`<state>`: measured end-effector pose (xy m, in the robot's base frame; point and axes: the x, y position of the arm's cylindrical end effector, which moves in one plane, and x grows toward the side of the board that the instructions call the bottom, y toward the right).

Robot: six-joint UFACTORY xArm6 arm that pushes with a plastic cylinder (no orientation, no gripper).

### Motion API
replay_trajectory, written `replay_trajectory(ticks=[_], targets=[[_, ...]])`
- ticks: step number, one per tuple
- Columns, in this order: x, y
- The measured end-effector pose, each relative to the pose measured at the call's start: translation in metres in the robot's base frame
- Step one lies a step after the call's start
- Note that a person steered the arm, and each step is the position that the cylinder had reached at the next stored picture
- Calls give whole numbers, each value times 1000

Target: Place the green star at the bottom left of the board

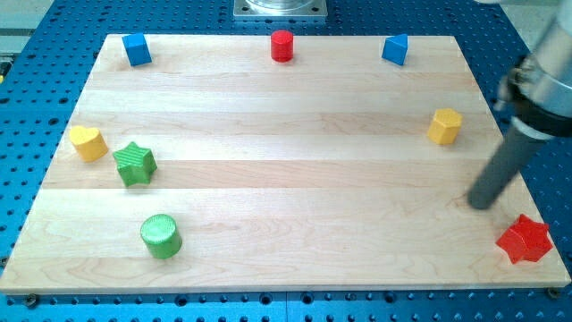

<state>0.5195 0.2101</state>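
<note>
A green cylinder (161, 236) stands nearest the camera, low on the view's left of the wooden tabletop (286, 179), with a red star (525, 239) at about the same depth in the bottom right corner. The green star (135, 164) sits above the green cylinder, near the left edge at mid-height, just beside a yellow heart-shaped block (88, 142) to its upper left; the two look close but apart. Along the view's top edge stand a blue cube (137, 49) at the left, a red cylinder (282, 45) in the middle and a blue wedge-like block (395, 49) to the right. A yellow hexagonal block (444, 126) rests on the right side. The dark rod comes down from the upper right, and my tip (480, 204) meets the tabletop just up and left of the red star, below the yellow hexagonal block, well apart from the green star across the board. The arm carries no jaws, only this rod
</note>
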Motion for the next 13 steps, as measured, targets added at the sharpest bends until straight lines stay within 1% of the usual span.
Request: replay_trajectory(ticks=[1,3,4,5,6,9,10,11,13], targets=[[-10,-123],[-10,-357],[8,-450],[59,-452],[68,-394],[59,-229],[53,-272],[25,-292],[-11,-292]])
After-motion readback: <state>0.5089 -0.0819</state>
